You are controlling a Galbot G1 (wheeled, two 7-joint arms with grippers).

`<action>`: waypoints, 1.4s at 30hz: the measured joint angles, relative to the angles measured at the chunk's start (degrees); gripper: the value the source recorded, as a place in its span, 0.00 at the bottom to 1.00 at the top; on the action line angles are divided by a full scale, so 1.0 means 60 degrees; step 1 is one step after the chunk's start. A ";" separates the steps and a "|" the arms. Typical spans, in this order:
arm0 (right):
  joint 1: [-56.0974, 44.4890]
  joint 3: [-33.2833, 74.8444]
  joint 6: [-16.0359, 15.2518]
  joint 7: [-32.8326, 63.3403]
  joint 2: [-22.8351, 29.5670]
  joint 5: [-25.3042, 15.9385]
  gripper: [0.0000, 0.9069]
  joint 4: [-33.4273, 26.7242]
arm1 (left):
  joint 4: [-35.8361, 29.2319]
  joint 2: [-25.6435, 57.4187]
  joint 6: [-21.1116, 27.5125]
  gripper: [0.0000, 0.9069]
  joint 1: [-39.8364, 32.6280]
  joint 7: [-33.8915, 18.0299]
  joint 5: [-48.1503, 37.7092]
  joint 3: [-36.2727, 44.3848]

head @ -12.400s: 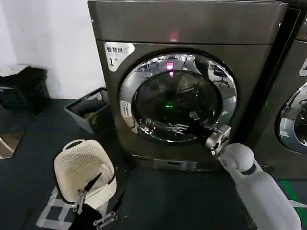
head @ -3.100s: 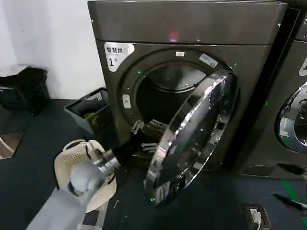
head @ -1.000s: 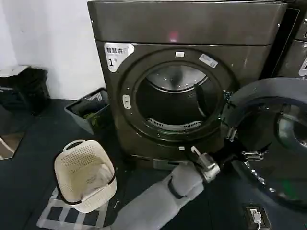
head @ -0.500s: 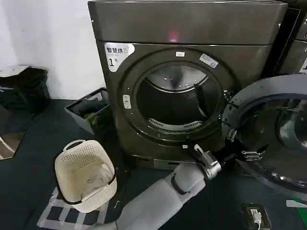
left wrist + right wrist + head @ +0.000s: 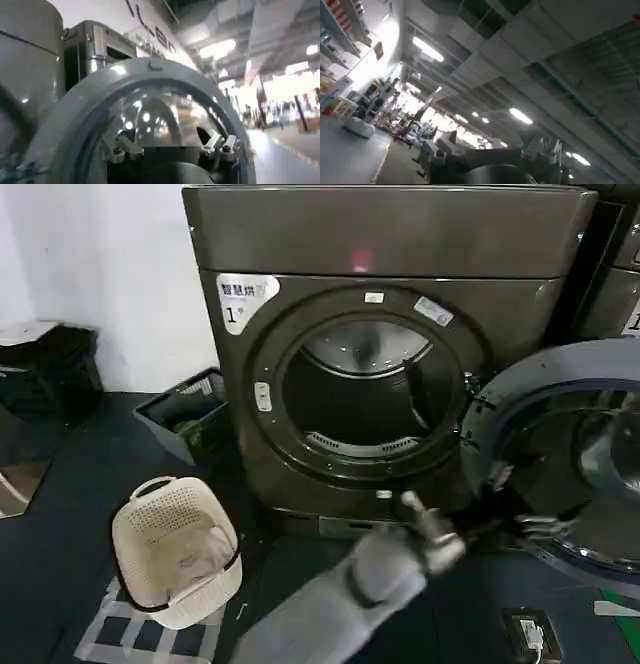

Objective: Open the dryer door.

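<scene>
One arm is doing the work: the left arm is reaching across the front of the dryer [image 5: 390,364], its left hand [image 5: 530,526] moving in front of the lower inner face of the dryer door [image 5: 560,474]. That door is standing swung wide to the right of the machine, grey inner side facing out and the drum opening fully exposed, so the task is looking essentially finished. The arm is probably stretching that far across because the door hinges on the right, and pushing the inner face has carried it through its swing.

From the head view, the hand is blurring into the door. The left wrist view is looking straight at the door's grey ring and domed glass [image 5: 165,120], with the left hand's fingers [image 5: 127,148] spread apart and holding nothing. The right hand [image 5: 490,160] is pointing up at a ceiling with strip lights, away from the dryer, fingers apart and empty.
</scene>
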 joint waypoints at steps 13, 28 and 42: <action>0.0030 -0.0368 0.0082 -0.0061 -0.0345 0.0001 1.00 -0.0143 | -0.3385 0.4012 0.1365 1.00 0.1409 -0.0012 -0.1798 -0.2204; 0.0241 -0.1015 0.0071 -0.0245 -0.0824 -0.0024 1.00 -0.0376 | -0.4807 0.7114 0.3473 1.00 0.3664 -0.1717 -0.3780 -0.5485; 0.0510 -0.1614 0.0086 -0.0513 -0.1143 -0.0055 1.00 -0.0478 | -0.3777 0.8974 0.5903 1.00 0.5454 -0.3926 -0.7555 -0.8710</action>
